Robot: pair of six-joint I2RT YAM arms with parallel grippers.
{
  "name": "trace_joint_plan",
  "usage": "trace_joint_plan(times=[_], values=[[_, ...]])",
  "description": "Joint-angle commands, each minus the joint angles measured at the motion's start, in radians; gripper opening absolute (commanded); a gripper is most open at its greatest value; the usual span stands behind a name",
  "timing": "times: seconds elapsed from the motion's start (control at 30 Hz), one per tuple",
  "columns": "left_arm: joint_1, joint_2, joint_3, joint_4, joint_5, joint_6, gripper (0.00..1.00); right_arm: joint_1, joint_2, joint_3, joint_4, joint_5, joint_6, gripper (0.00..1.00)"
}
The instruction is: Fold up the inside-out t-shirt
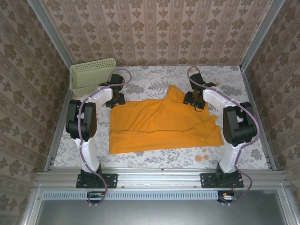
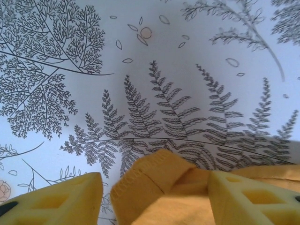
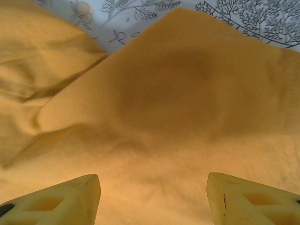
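One inside-out t-shirt point(image 1: 164, 124) lies spread across the middle of the table point(image 1: 154, 79), plain orange-yellow face up. Its long straight edge runs along the near edge of the table, and a single peak of cloth points toward the far edge. A few shallow creases cross it, and its right side is bunched into soft folds. Two grippers stand at its far side, one at each end. The left gripper point(image 1: 115, 99) is low at the shirt's far left corner. In the left wrist view, its two yellow fingers point(image 2: 51, 199) stand apart with one hemmed corner of the shirt point(image 2: 150, 206) between them; the cloth is loose in the gap and not pinched, so the jaws are released. The right gripper point(image 1: 194, 101) hangs over the far right part of the shirt, just beside the peak. In the right wrist view, its two yellow fingers point(image 3: 253, 199) are spread wide above the cloth and clasp nothing. Two white and black arms reach in from the near edge of the table, one on each side of the shirt. One pale green mesh basket point(image 1: 91, 75) sits at the far left corner of the table, apart from the shirt. The table carries a pale covering printed with ferns and flowers.
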Motion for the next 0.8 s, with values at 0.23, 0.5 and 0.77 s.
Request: trace_joint_plan(times=[0.23, 0.5, 0.77], values=[[0.045, -0.011, -0.036, -0.004, 0.063, 0.002, 0.27, -0.033, 0.087, -0.009, -0.129, 0.123, 0.079, 0.58], [0.054, -0.166, -0.177, 0.076, 0.137, -0.035, 0.06, -0.089, -0.038, -0.201, -0.098, 0.146, 0.113, 0.58], [0.085, -0.435, -0.431, 0.259, 0.250, -0.105, 0.03, -0.143, -0.127, -0.330, -0.067, 0.142, 0.127, 0.57]])
